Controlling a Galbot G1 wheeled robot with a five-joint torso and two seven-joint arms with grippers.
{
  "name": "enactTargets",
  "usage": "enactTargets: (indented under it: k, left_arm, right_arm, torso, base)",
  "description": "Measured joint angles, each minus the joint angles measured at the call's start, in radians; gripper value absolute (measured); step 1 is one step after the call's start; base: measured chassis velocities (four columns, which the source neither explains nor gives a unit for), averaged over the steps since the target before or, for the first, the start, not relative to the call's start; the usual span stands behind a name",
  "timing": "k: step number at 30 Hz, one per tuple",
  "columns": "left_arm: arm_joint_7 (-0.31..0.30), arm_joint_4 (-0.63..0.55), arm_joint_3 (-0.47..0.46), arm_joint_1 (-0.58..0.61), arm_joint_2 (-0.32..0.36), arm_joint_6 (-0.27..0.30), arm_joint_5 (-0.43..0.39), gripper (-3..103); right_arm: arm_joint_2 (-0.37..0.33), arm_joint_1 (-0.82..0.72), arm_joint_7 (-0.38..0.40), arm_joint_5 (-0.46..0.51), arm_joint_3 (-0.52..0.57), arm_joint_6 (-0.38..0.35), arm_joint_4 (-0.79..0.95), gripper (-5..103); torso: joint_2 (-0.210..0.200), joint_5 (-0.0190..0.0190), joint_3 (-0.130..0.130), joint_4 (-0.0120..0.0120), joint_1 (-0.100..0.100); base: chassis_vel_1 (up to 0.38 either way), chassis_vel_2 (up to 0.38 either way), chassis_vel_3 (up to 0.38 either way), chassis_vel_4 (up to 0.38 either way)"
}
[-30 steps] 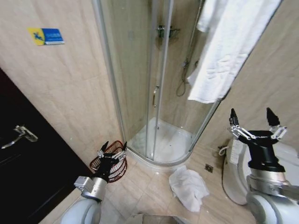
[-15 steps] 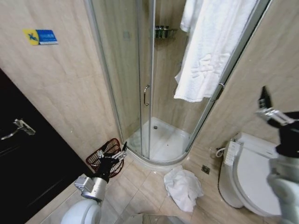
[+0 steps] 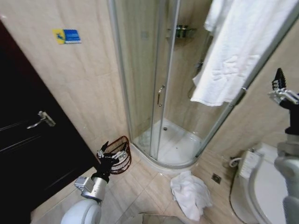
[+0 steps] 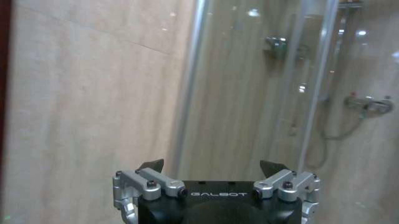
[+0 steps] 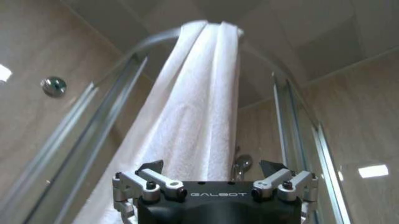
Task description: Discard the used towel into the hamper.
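Hanging spread and empty, the left gripper (image 3: pixel 111 150) sat just before the hamper (image 3: pixel 120 155) — the used towel (image 3: pixel 190 194) lay well apart.

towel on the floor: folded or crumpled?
Crumpled. The white towel lies in a loose bunched heap on the floor tiles before the shower tray, not folded, and apart from the hamper.
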Motion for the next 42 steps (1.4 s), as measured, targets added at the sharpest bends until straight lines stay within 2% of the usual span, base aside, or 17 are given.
enactTargets:
  k: [4, 6, 8, 9, 11, 13, 18, 20, 25, 31, 33, 35, 36, 39, 40, 42]
  left_arm:
    - [0.000, 0.000, 0.000, 0.000, 0.000, 0.000, 0.000, 100]
    - [0.000, 0.000, 0.000, 0.000, 0.000, 0.000, 0.000, 100]
    - [0.000, 0.000, 0.000, 0.000, 0.000, 0.000, 0.000, 100]
    - [0.000, 0.000, 0.000, 0.000, 0.000, 0.000, 0.000, 100]
    - [0.000, 0.000, 0.000, 0.000, 0.000, 0.000, 0.000, 100]
    - [0.000, 0.000, 0.000, 0.000, 0.000, 0.000, 0.000, 100]
    - [0.000, 0.000, 0.000, 0.000, 0.000, 0.000, 0.000, 100]
    - [0.000, 0.000, 0.000, 0.000, 0.000, 0.000, 0.000, 100]
    - [0.000, 0.000, 0.000, 0.000, 0.000, 0.000, 0.000, 100]
    - [0.000, 0.000, 0.000, 0.000, 0.000, 0.000, 0.000, 100]
    - [0.000, 0.000, 0.000, 0.000, 0.000, 0.000, 0.000, 100]
    - [0.000, 0.000, 0.000, 0.000, 0.000, 0.000, 0.000, 100]
    - [0.000, 0.000, 0.000, 0.000, 0.000, 0.000, 0.000, 100]
    - [0.000, 0.000, 0.000, 0.000, 0.000, 0.000, 0.000, 100]
    - [0.000, 0.000, 0.000, 0.000, 0.000, 0.000, 0.000, 100]
    - [0.000, 0.000, 0.000, 0.000, 0.000, 0.000, 0.000, 100]
  right_arm:
    - [-0.100, 0.143, 0.038, 0.005, -0.048, -0.054, -0.104, 100]
    - [-0.118, 0.171, 0.041, 0.007, -0.062, -0.060, -0.123, 100]
    - [-0.169, 0.310, 0.044, 0.011, -0.126, -0.073, -0.194, 100]
    - [-0.169, 0.310, 0.044, 0.011, -0.126, -0.073, -0.194, 100]
    - [-0.192, 0.426, 0.044, 0.012, -0.167, -0.090, -0.245, 100]
    - [-0.199, 0.453, 0.044, 0.009, -0.175, -0.096, -0.258, 100]
    - [-0.218, 0.602, 0.043, -0.018, -0.232, -0.182, -0.302, 100]
    - [-0.217, 0.614, 0.044, -0.015, -0.241, -0.189, -0.300, 100]
    - [-0.227, 0.637, 0.044, 0.112, -0.311, -0.225, -0.240, 100]
    - [-0.235, 0.694, 0.038, 0.078, -0.414, -0.228, -0.271, 100]
    - [-0.234, 0.727, 0.039, -0.002, -0.436, -0.217, -0.311, 100]
    - [-0.233, 0.740, 0.036, -0.136, -0.422, -0.199, -0.341, 100]
    - [-0.233, 0.740, 0.036, -0.136, -0.422, -0.199, -0.341, 100]
    - [-0.244, 0.721, 0.011, -0.367, -0.335, -0.170, -0.348, 100]
    - [-0.244, 0.721, 0.011, -0.367, -0.335, -0.170, -0.348, 100]
    - [-0.265, 0.685, -0.005, -0.448, -0.254, -0.167, -0.342, 100]
  torso:
    - [-0.003, 0.0000, -0.001, 0.0004, -0.001]
    - [-0.003, -0.0002, -0.001, 0.0006, -0.001]
    - [-0.005, 0.0000, -0.002, 0.0006, -0.002]
    - [-0.005, 0.0000, -0.002, 0.0006, -0.002]
    - [-0.005, 0.0000, -0.002, 0.0002, -0.002]
    - [-0.005, -0.0001, -0.003, 0.0001, -0.002]
    - [-0.005, 0.0003, -0.003, -0.0003, -0.002]
    - [-0.005, 0.0002, -0.003, -0.0002, -0.002]
    - [-0.005, -0.0004, -0.003, 0.0001, -0.002]
    - [-0.005, 0.0001, -0.003, 0.0001, -0.002]
    - [-0.005, -0.0001, -0.003, 0.0005, -0.002]
    - [-0.005, 0.0001, -0.003, 0.0003, -0.002]
    - [-0.005, 0.0001, -0.003, 0.0003, -0.002]
    - [-0.005, 0.0001, -0.003, 0.0002, -0.002]
    - [-0.005, 0.0001, -0.003, 0.0002, -0.002]
    - [-0.005, 0.0004, -0.003, -0.0006, -0.002]
  base:
    - [0.133, 0.118, 0.098, 0.110]
    - [0.097, 0.090, 0.107, 0.098]
    - [0.074, 0.070, 0.073, 0.081]
    - [0.050, 0.070, 0.068, 0.064]
    - [-0.001, 0.017, 0.034, 0.006]
    - [0.000, 0.000, 0.000, 0.000]
    - [0.000, 0.000, 0.000, 0.000]
    - [0.000, 0.000, 0.000, 0.000]
    - [0.000, 0.000, 0.000, 0.000]
    - [0.000, 0.000, 0.000, 0.000]
    - [0.000, 0.000, 0.000, 0.000]
    - [0.000, 0.000, 0.000, 0.000]
    - [0.000, 0.000, 0.000, 0.000]
    - [0.000, 0.000, 0.000, 0.000]
    - [0.000, 0.000, 0.000, 0.000]
    - [0.000, 0.000, 0.000, 0.000]
